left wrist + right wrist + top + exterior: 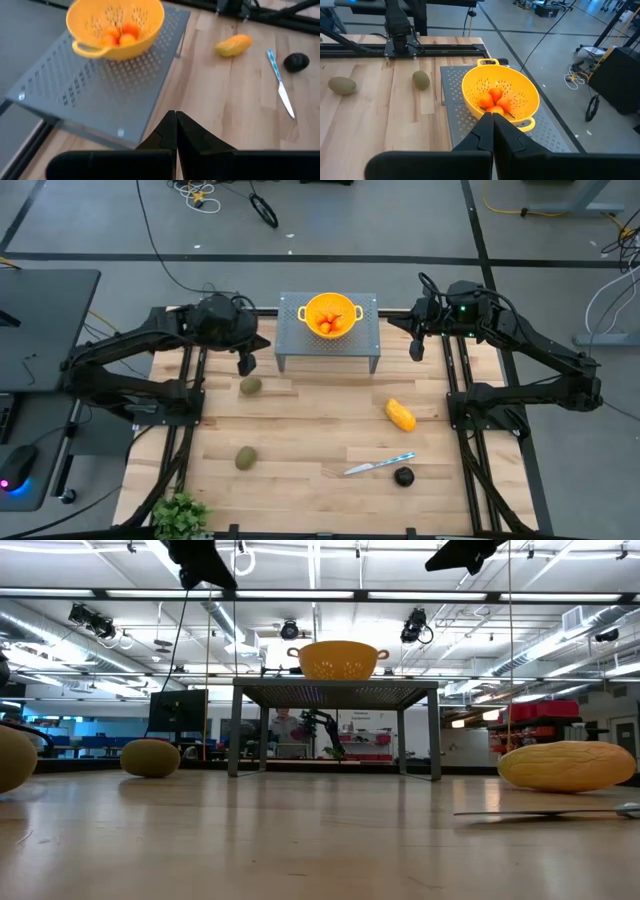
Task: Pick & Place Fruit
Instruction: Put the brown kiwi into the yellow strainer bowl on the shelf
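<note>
Both sets of jaws are pressed fully together and hold nothing. The left gripper hangs above the surface just off the 9 o'clock end of the grey perforated stand; the right gripper hangs off the stand's 3 o'clock end. In the wrist views each pair of fingers meets in a closed point.

The yellow bowl sits on top of the stand at about 12 o'clock on the surface, with a few small orange-red fruits already inside. Four pieces still lie loose on the wooden surface: one olive-brown fruit just in front of the left gripper, a second olive-brown fruit toward 7 o'clock, the yellow-orange fruit toward 3 o'clock, and the dark round fruit toward 5 o'clock. A knife lies just beside the dark fruit, its tip pointing away from it.

Risks, as I judge them: the ovals and the round piece look likely to roll if jaws come down off-centre or open too late. Reaching for the dark fruit could catch the knife and drag it. The bowl stands raised and near both grippers, so a low carry could knock its rim or handle and spill what is in it. A release from too high could bounce fruit out.
</note>
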Tool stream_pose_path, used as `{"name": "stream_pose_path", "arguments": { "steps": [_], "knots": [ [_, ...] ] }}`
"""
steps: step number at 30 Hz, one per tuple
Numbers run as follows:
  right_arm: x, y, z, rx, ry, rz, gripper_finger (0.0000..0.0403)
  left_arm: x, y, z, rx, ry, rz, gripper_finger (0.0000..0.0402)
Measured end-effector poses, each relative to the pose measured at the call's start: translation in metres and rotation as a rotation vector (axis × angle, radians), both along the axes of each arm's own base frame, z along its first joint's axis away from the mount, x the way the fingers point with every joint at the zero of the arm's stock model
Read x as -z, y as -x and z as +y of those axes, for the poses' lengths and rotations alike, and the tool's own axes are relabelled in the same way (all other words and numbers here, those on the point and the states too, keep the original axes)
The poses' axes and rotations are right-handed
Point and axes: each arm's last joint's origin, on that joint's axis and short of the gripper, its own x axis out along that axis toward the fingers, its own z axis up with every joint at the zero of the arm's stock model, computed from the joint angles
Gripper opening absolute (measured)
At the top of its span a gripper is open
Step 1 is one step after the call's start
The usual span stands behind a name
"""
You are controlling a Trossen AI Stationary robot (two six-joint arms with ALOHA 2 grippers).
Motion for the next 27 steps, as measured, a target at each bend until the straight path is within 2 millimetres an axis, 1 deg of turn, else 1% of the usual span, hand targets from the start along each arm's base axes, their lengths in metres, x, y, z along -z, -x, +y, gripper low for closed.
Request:
{"name": "stream_pose_path", "arguments": {
  "steps": [5, 10, 13, 17, 24, 27],
  "knots": [
    [0.000, 0.000, 0.000, 0.000, 0.000, 0.000, 0.0000, -0.001, 0.010, -0.003, -0.018, 0.001, 0.018, 0.0000],
    [0.000, 0.000, 0.000, 0.000, 0.000, 0.001, 0.0000, 0.001, 0.012, -0.004, -0.018, 0.045, 0.043, 0.0000],
    [0.000, 0.000, 0.000, 0.000, 0.000, 0.000, 0.0000, 0.012, 0.008, -0.006, 0.023, 0.114, 0.132, 0.0000],
    [0.000, 0.000, 0.000, 0.000, 0.000, 0.000, 0.0000, 0.021, 0.005, -0.008, 0.047, 0.132, 0.225, 0.0000],
    [0.000, 0.000, 0.000, 0.000, 0.000, 0.001, 0.0000, 0.031, -0.004, -0.006, 0.076, 0.155, 0.255, 0.0000],
    [0.000, 0.000, 0.000, 0.000, 0.000, 0.001, 0.0000, 0.051, -0.007, -0.006, 0.070, 0.185, 0.262, 0.0000]
  ]
}}
